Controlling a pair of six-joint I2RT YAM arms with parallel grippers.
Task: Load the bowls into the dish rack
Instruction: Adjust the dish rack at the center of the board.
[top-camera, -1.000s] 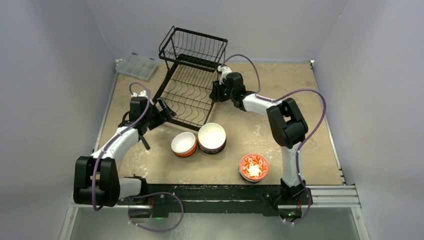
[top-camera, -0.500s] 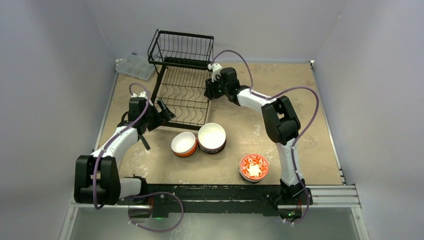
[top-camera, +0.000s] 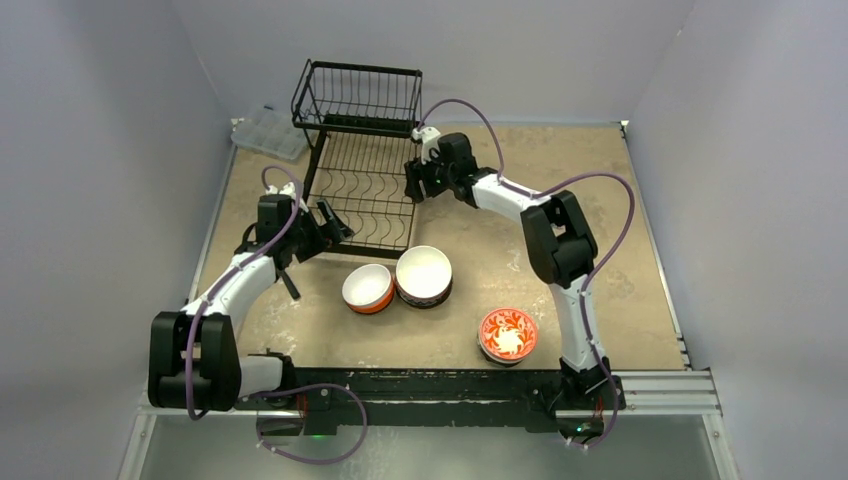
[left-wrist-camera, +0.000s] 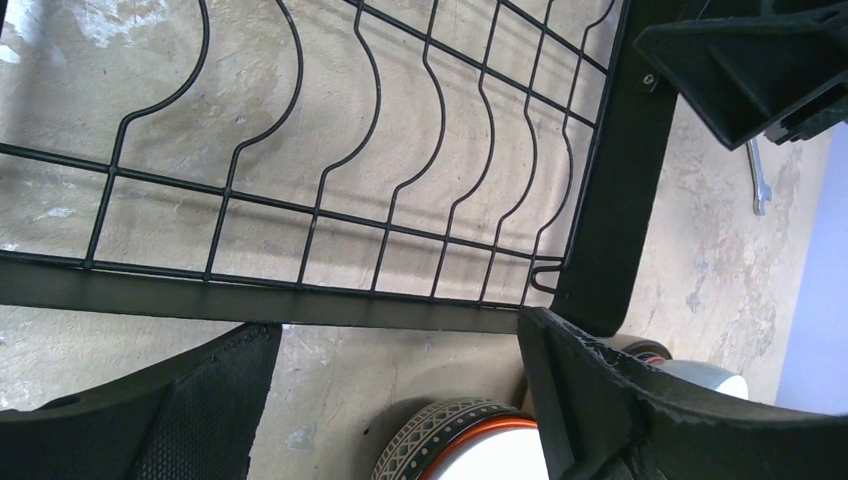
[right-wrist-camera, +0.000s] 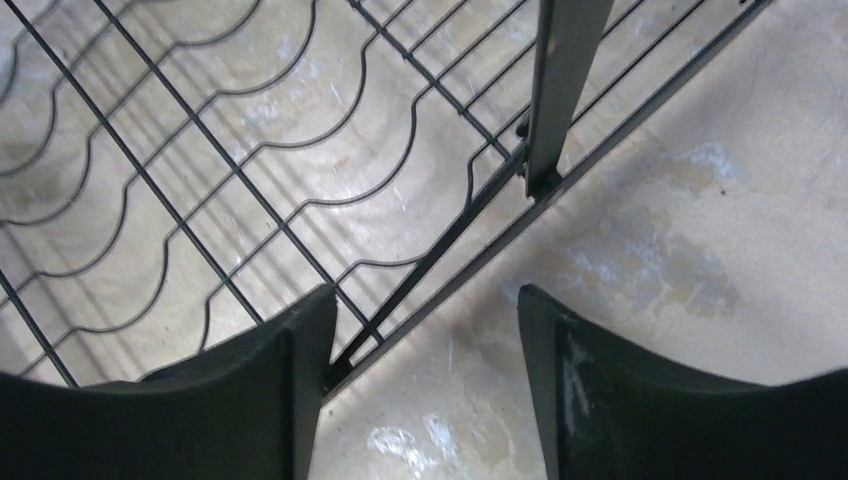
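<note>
Left gripper (left-wrist-camera: 400, 330), right gripper (right-wrist-camera: 425, 300) gape empty at the black wire dish rack (top-camera: 365, 185); I'd steady it before fetching round ceramic bowls (top-camera: 424, 270).

left arm (top-camera: 232, 288), right arm (top-camera: 562, 245): white links, black joint housings | cables (top-camera: 460, 101): purple, looping | left pincer (left-wrist-camera: 400, 400), right pincer (right-wrist-camera: 425, 385): black angular fingers (left-wrist-camera: 170, 415)

High rear overview; both wrist views close over the dish rack (top-camera: 365, 190)
</note>
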